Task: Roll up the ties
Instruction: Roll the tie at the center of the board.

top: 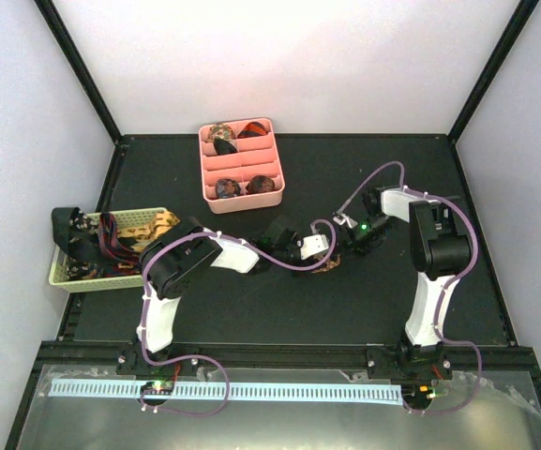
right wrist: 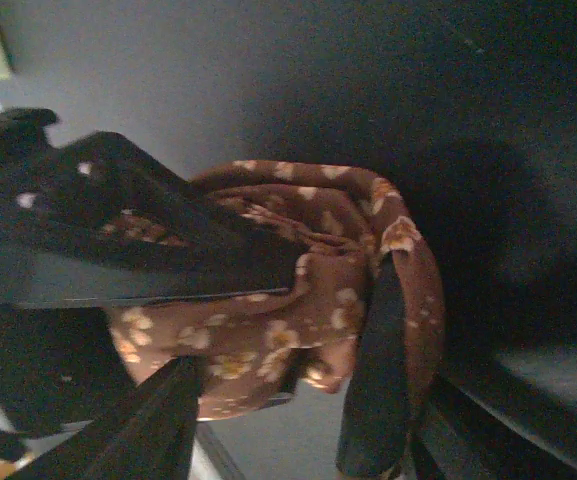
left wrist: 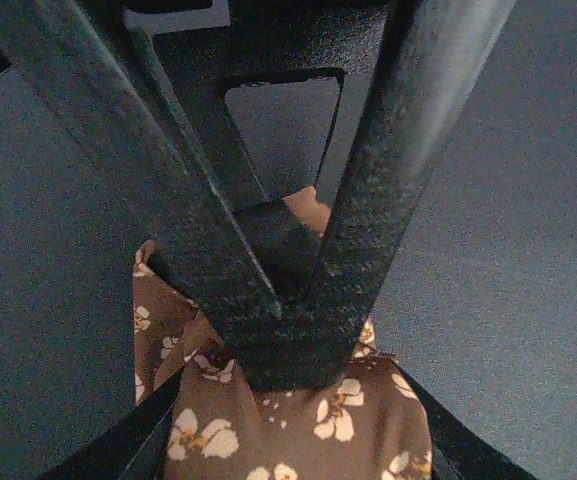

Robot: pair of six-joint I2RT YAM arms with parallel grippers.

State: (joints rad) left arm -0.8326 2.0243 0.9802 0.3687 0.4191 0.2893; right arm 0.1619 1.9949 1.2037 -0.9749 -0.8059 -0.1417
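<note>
Left hand (left wrist: 288,350) closed, pinching brown tie (left wrist: 298,420). Right hand (right wrist: 288,315) straddles rolled part, grip unclear. Best: hold fabric taut, wind slowly, press coil flat on worktop (left wrist: 528,200).

Dim, soft wrist views.
Left of my right pincer (right wrist: 288,330) all blurs; deep shadow lies right of it.

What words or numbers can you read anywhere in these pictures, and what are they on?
None: no word, label or number can be read in any view.
The brown flowered fabric tie has only a flower pattern.
The pink divided plastic tray and the pale green woven basket show no writing.
</note>
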